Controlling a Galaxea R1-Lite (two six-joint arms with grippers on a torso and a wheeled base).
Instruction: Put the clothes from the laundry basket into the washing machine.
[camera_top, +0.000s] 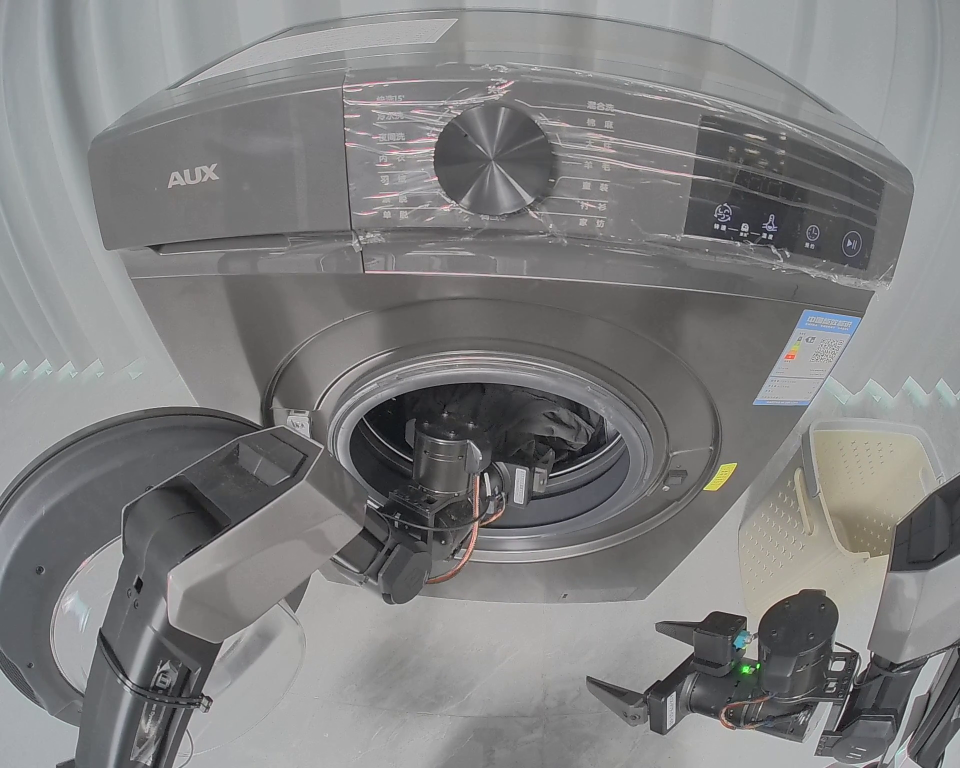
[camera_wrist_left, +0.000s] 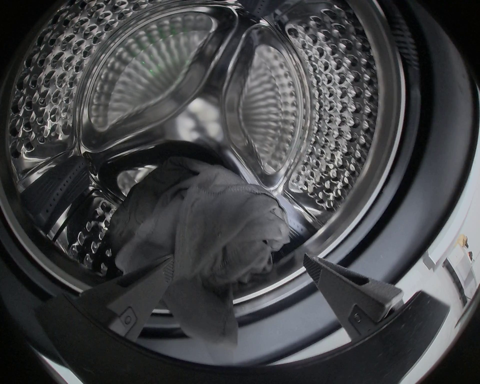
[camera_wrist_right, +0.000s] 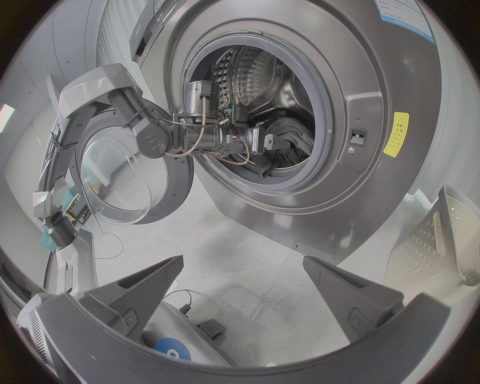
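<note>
Head view, one washing machine (camera_top: 230, 330), one basket (camera_top: 780, 540), left end effector (camera_wrist_left: 237, 260) released, right end effector (camera_top: 625, 657) released

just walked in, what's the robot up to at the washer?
The left gripper is at the mouth of the washing machine, open, with a dark garment lying in the drum just ahead of it. The right gripper, also open and holding nothing, hangs low beside the laundry basket.

Clothes (camera_wrist_left: 210, 220) lie inside the washing machine (camera_top: 560, 330); laundry basket (camera_top: 860, 490) at its right.
</note>
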